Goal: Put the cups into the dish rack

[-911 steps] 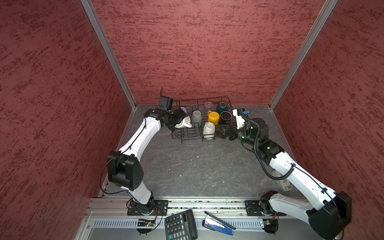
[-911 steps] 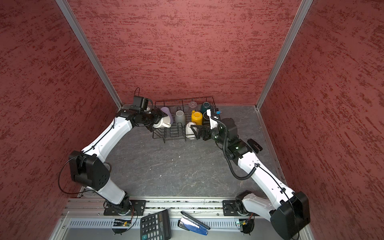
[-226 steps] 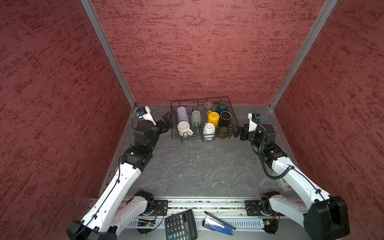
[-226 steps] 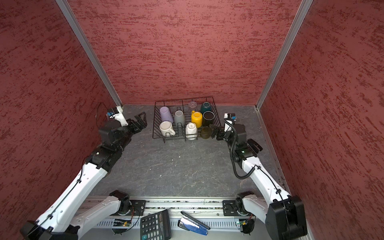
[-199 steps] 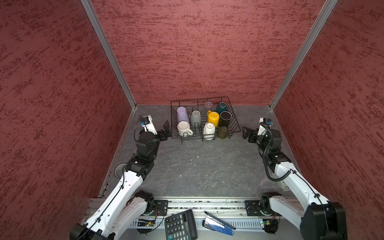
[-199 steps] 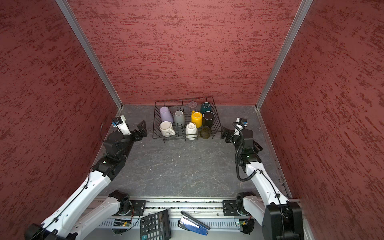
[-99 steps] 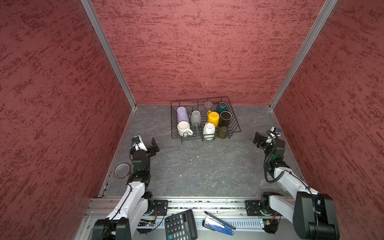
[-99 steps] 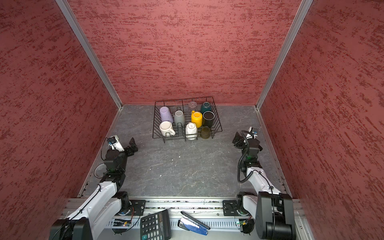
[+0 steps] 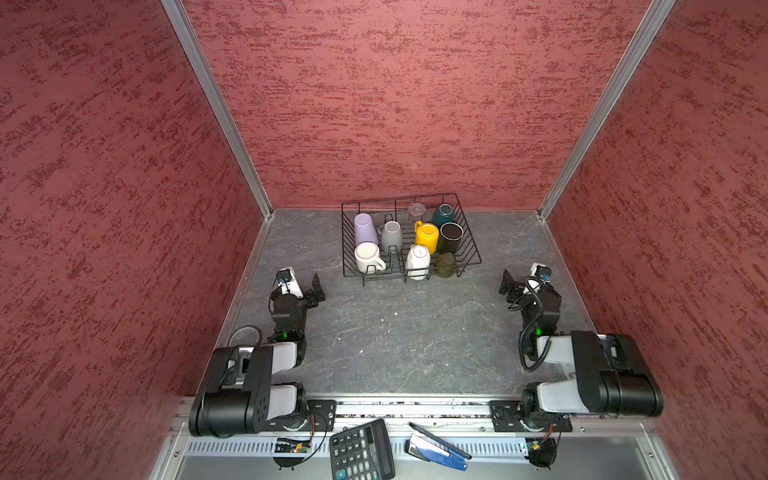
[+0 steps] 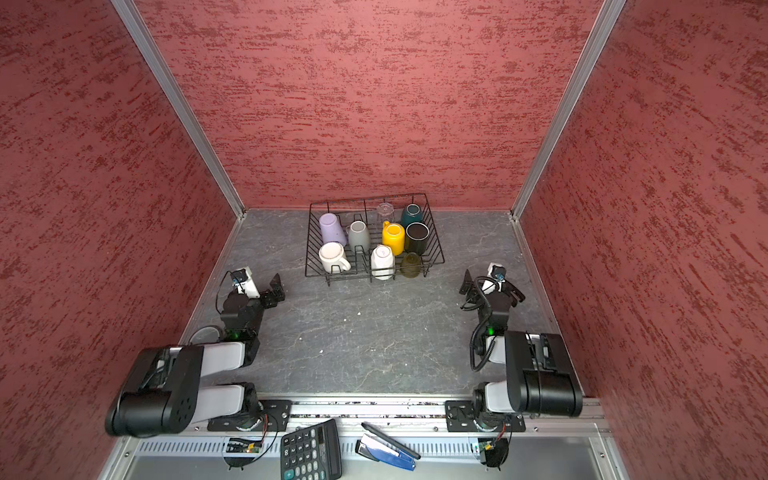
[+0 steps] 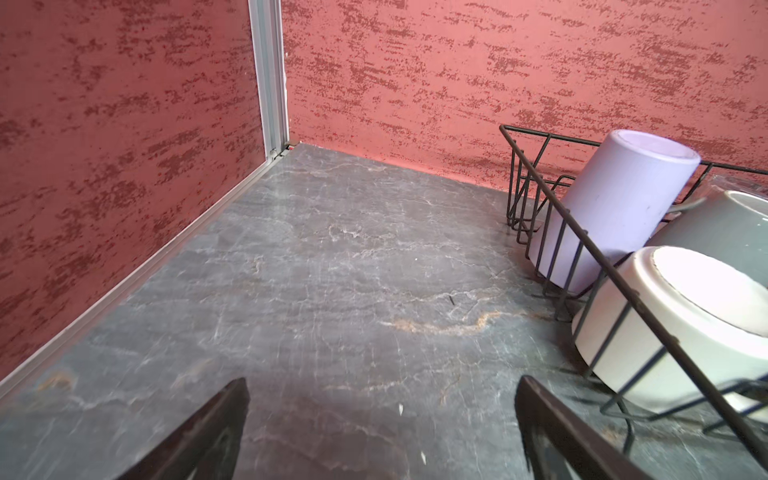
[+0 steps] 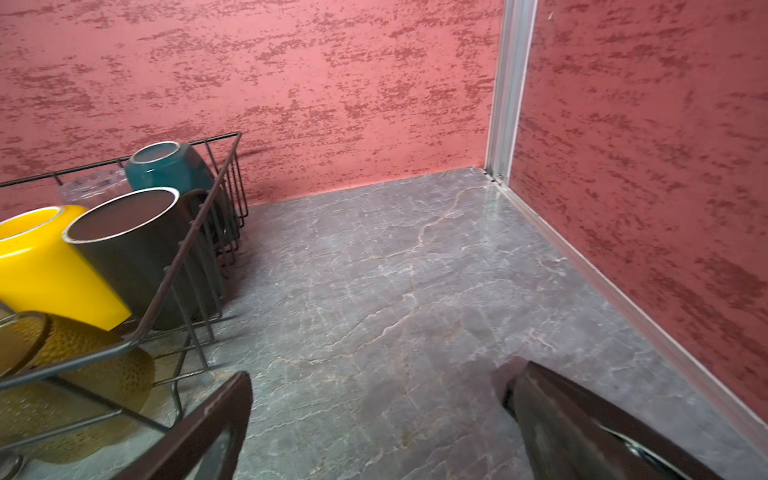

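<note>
In both top views, both arms have withdrawn to the lower corners, left pincer (image 9: 306,287) and right pincer (image 9: 521,282) wide, empty; all nine cups (image 9: 427,237) sit in the dish rack (image 9: 472,237), upper centre. Wrist views: only bare tabletop (image 11: 353,270) between the jaws. Loading looks finished.

dish rack (image 9: 468,237): black wire, far centre | cups (image 9: 427,237): nine inside, seemingly tilted

The dish rack (image 9: 470,239) stands at the back of the table (image 9: 395,332) with the cups (image 9: 427,237) inside it. Before it are the left gripper (image 9: 309,292) and the right gripper (image 10: 492,289), one on each side and well apart.
</note>
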